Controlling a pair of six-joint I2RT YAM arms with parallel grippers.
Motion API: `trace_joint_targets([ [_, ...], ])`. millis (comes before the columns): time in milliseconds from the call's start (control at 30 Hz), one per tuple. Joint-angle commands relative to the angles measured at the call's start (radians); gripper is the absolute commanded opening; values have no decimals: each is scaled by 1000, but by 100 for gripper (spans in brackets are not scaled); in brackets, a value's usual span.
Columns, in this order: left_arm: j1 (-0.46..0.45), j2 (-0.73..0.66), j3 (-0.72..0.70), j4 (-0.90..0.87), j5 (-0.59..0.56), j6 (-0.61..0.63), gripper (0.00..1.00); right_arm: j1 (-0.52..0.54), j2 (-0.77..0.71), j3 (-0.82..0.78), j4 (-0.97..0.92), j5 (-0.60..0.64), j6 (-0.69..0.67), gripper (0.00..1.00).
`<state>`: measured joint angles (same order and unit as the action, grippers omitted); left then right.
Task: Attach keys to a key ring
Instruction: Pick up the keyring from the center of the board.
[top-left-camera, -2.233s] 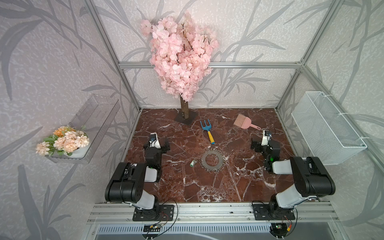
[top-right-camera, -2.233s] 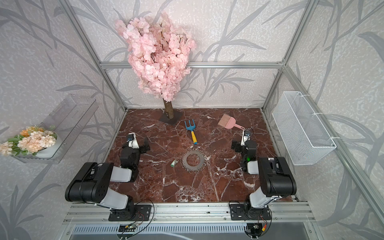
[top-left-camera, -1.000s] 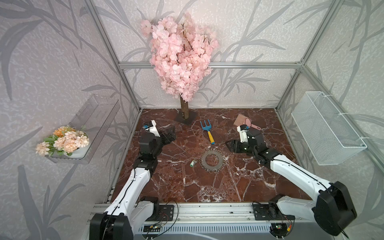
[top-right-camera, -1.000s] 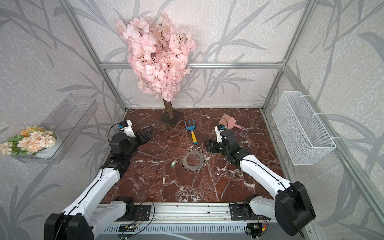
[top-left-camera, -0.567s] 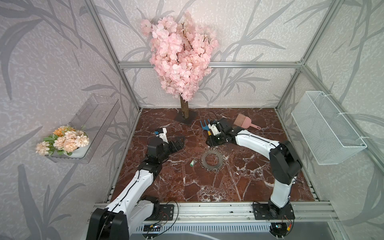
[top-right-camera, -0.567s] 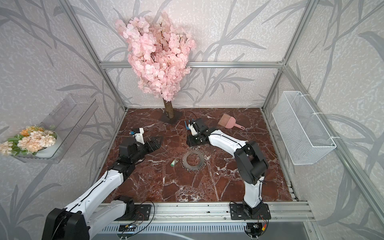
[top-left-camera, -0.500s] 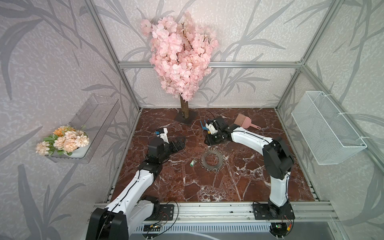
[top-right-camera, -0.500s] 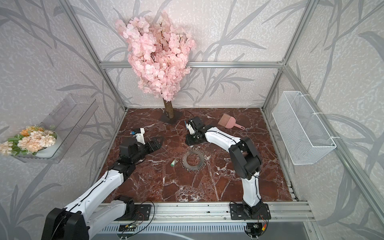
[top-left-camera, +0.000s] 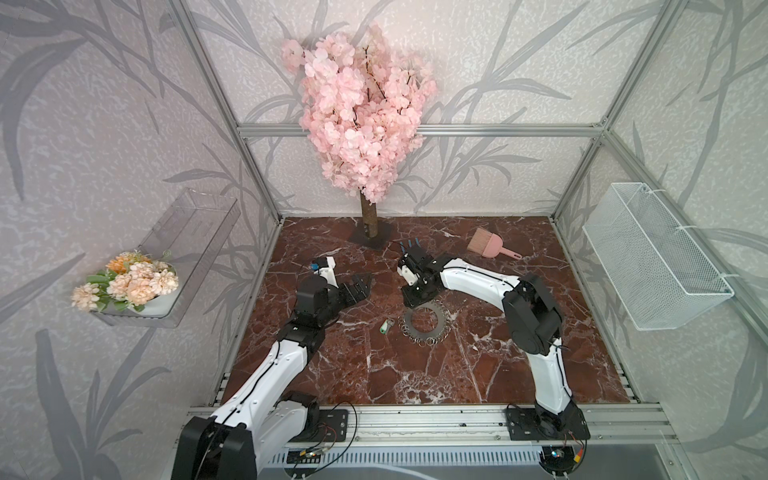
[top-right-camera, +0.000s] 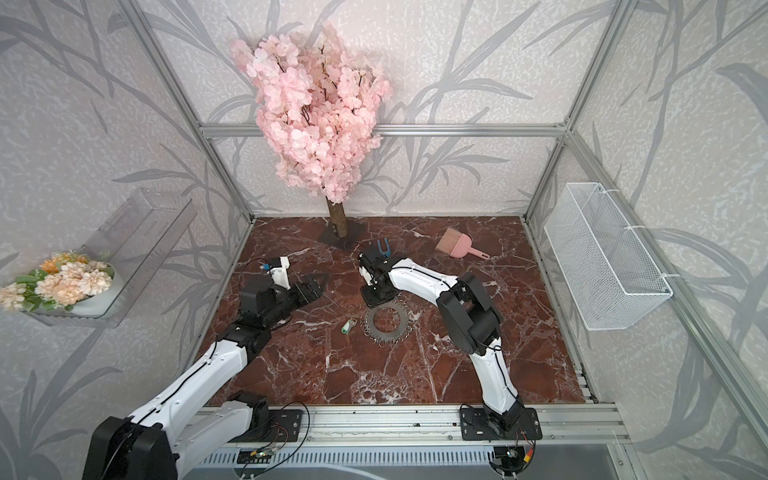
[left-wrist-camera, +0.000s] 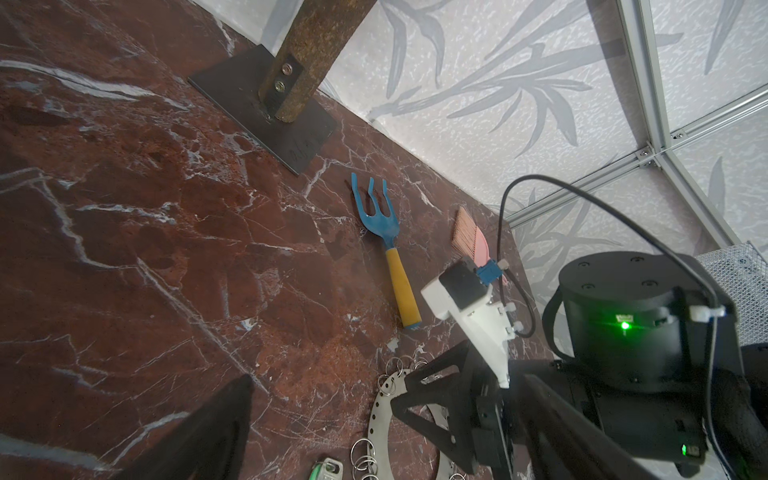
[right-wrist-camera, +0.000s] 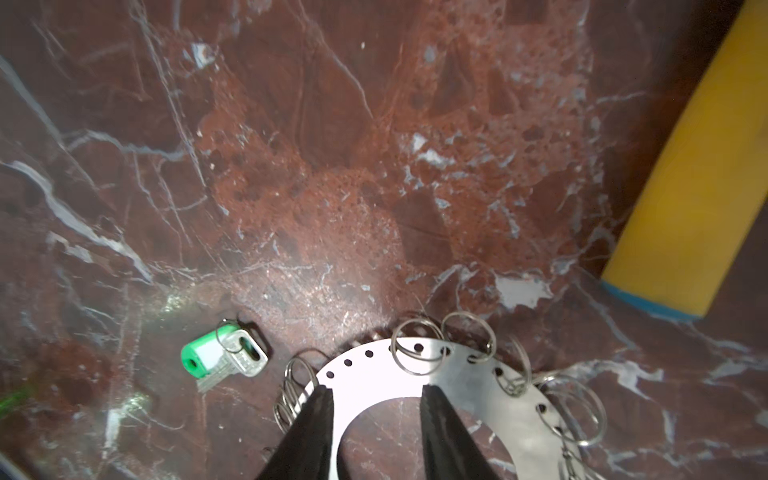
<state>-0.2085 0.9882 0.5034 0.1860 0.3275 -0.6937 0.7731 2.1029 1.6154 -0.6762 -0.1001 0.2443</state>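
The key ring, a flat grey disc fringed with small split rings, lies mid-floor. Just left of it lies the key, silver with a green tag. My right gripper hangs over the disc's far edge. Its fingers are narrowly open above the flat band, holding nothing. The key sits off to one side of them. My left gripper is wide open and empty, left of and behind the key, pointing toward the ring.
A blue-and-yellow toy fork lies just behind the right wrist. A pink brush lies at the back right. The blossom tree's base plate stands at the back centre. A wire basket hangs on the right wall, a flower shelf on the left.
My right arm has swung from the right side to the centre and come down over the ring's far edge, its jaws narrowing. My left arm has reached forward and rightward, still open.
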Motion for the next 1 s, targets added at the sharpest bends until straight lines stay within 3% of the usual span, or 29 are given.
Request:
trace_joint_targets([
  [0,-3,-11,6,7,7,-7,100,56,-52,-39,-26,197,-101,36],
  [167,-3,-6,13,10,9,-13,100,96,-67,-81,14,335,-160,33],
  [400,-3,-8,14,3,5,-20,100,110,-60,-89,46,432,-200,33],
  [633,-5,-6,11,4,5,-28,100,115,-47,-87,67,454,-234,40],
  [967,-5,-1,11,-3,2,-33,100,127,-30,-62,74,433,-257,42],
])
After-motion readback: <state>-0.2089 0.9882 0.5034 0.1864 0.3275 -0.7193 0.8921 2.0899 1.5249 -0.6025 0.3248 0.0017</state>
